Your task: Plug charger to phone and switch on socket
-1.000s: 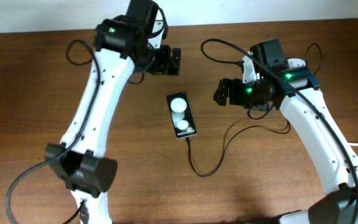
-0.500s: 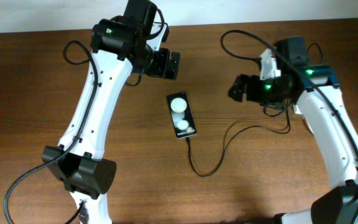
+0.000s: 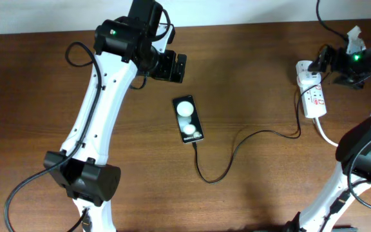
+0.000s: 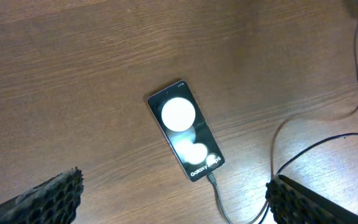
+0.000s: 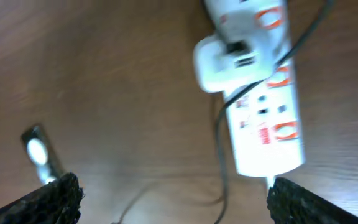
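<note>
The black phone (image 3: 188, 119) lies mid-table with two white glare spots; it also shows in the left wrist view (image 4: 185, 129). The thin black charger cable (image 3: 237, 145) runs from the phone's near end, where its tip sits in the port (image 4: 211, 180), to a white adapter (image 5: 225, 59) plugged into the white socket strip (image 3: 312, 95), which also shows in the right wrist view (image 5: 266, 118). My left gripper (image 3: 172, 66) is open and empty, hovering beyond the phone. My right gripper (image 3: 324, 59) is open and empty well above the socket strip's far end.
A thick white cord (image 3: 327, 137) leads from the socket strip toward the table's right edge. Black arm cables loop above the table's far side (image 3: 79, 55). The wall's pale edge runs along the back.
My right arm has swung right and away from the table's middle to the socket strip at the far right. The left arm and phone have stayed still.
</note>
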`<state>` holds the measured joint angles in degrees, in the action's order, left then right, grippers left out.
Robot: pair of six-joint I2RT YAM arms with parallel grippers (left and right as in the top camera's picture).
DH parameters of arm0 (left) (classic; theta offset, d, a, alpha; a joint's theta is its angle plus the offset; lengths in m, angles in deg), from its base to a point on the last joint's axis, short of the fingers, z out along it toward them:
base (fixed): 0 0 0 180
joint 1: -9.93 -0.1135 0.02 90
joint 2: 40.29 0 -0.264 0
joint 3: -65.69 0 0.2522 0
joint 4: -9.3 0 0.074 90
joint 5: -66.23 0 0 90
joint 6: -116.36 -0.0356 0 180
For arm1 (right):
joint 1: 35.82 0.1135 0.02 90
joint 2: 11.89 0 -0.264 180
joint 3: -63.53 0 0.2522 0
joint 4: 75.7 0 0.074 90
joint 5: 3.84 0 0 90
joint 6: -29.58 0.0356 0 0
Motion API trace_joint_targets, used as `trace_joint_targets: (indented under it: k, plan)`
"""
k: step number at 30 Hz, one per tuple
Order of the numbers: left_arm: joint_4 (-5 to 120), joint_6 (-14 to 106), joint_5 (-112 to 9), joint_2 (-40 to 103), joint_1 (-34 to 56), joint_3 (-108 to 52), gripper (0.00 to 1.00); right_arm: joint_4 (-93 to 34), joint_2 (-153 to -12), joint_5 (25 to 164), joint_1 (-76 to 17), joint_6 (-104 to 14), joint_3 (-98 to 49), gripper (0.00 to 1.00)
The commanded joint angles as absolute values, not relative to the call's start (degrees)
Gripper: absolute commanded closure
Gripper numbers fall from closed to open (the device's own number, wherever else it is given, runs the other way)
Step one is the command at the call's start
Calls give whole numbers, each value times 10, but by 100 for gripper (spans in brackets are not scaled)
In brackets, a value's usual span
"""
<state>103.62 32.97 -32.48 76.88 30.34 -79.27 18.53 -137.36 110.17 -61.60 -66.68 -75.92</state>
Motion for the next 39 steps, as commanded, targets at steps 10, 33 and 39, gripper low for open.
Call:
trace_joint_targets:
  k: [10, 33, 39]
  plan:
    - [1036, 320, -323, 765, 304, -796, 1, 95, -1509, 1032, -616, -675, -772, 1]
    - [1036, 320, -323, 765, 304, -796, 1, 87, -1558, 1166, -568, -723, -771, 1]
    - [1036, 320, -323, 765, 304, -796, 1, 85, -1558, 1177, -540, -726, -771, 1]
